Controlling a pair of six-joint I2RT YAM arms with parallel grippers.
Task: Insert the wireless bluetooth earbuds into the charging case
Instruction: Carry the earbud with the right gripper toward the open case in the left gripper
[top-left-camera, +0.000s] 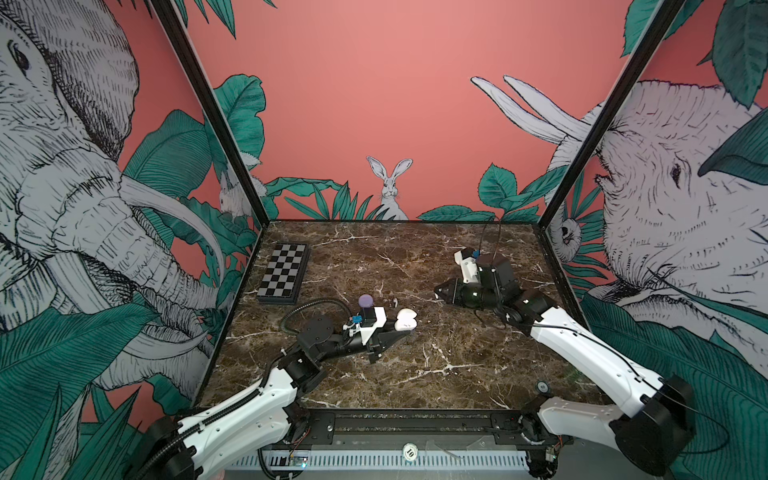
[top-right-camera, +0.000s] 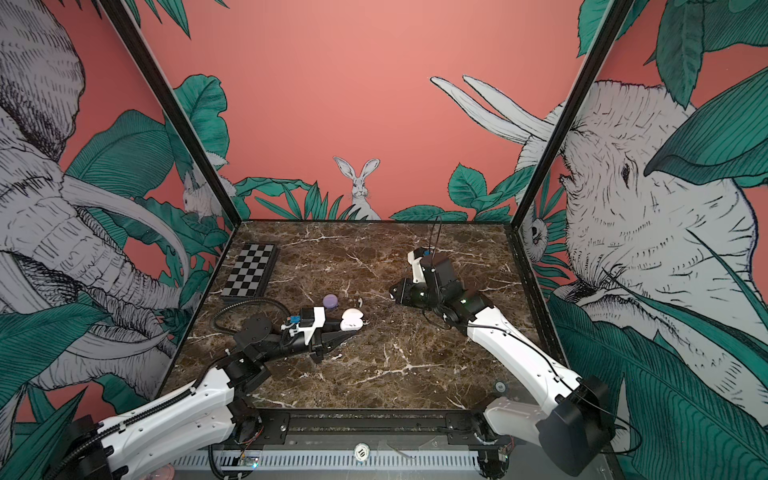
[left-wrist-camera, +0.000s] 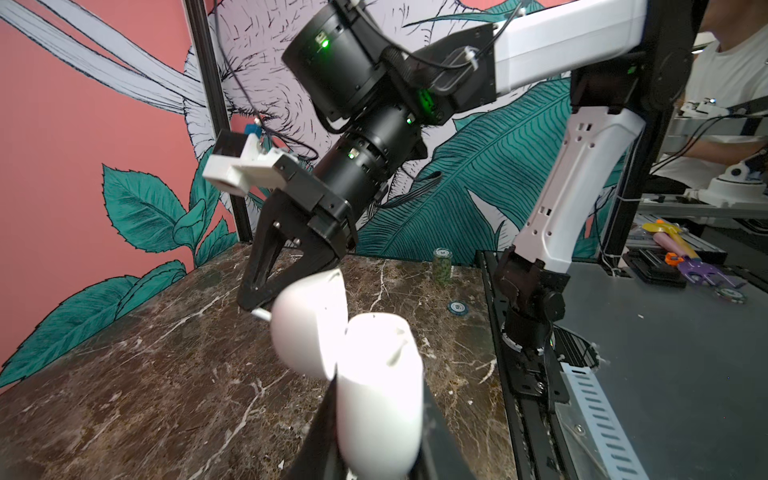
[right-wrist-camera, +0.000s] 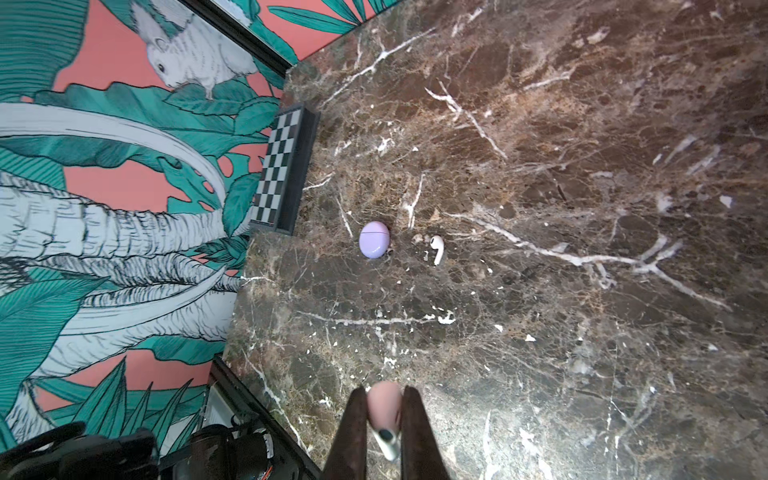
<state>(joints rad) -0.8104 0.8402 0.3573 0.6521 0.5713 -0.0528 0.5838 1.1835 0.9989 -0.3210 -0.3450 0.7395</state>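
In both top views the left fingers (top-left-camera: 392, 333) are clamped on the open white charging case (top-left-camera: 405, 320), just on the robot's side of the lilac case (top-left-camera: 365, 300). A loose earbud (top-left-camera: 394, 301) lies on the bench (top-left-camera: 415, 374) just beside the lilac case. Well to its right, the right fingers (top-left-camera: 439, 291) pinch the held earbud (top-left-camera: 436, 296).

In the left wrist view the white charging case glares, so I cannot tell whether any socket is filled. The held earbud's stem pokes out beyond the right fingertips.

In the right wrist view the right fingers grip that bud by its body. The lilac case sits closed, with the loose earbud just beside it.

Likely risks: the pinched bud may arrive tilted and jam on the socket rim. A push could twist the case in its grip. A low pass near the lilac case could flick the loose earbud away.
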